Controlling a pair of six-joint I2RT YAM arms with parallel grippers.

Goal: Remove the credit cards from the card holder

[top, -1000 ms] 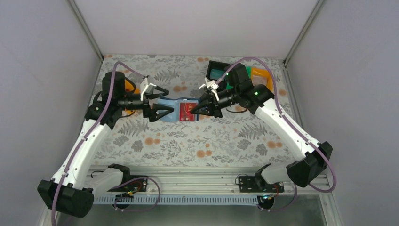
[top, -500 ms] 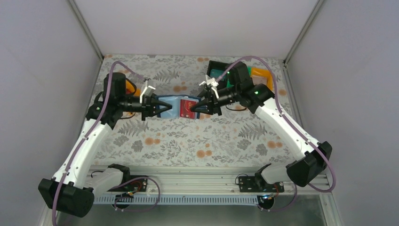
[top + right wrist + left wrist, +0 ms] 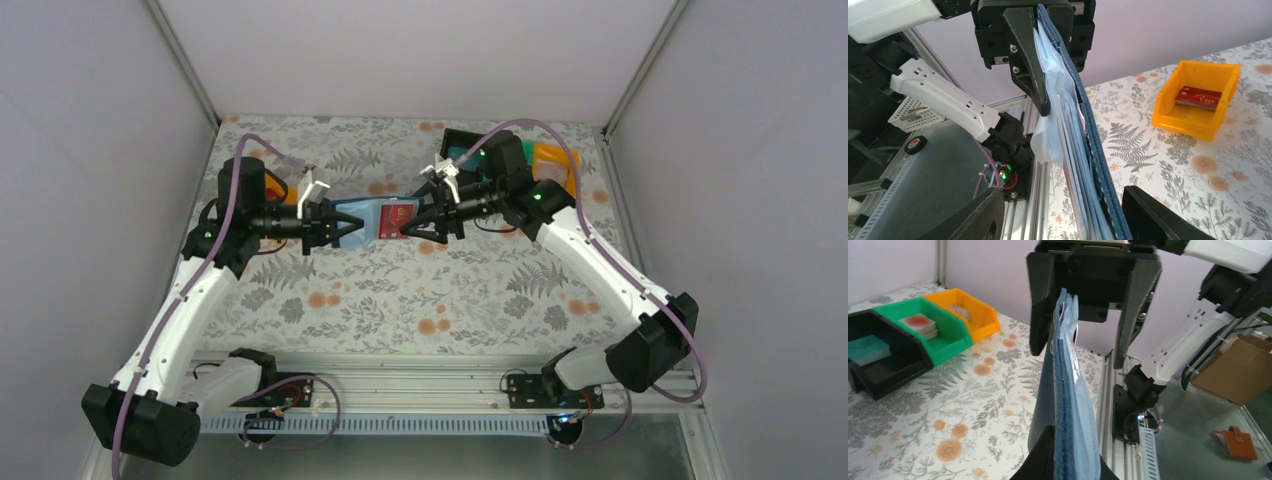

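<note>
While left claw (image 3: 343, 225) grips 1 edge of the card holder (image 3: 368, 220) midair, right claw (image 3: 420, 218) — spread — straddles the other.

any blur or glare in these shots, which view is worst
Top external: even soft light, faint shadows, wallet small but sharp. Left wrist: worst, the wallet's near end looks soft, close against the lens. Right wrist: no strong glare, orange bin crisp.

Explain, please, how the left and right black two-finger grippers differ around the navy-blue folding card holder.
The left gripper is shut; the right gripper is open. The left clamps one end of the card holder; the right only straddles the other end. Both are black and face each other.
</note>
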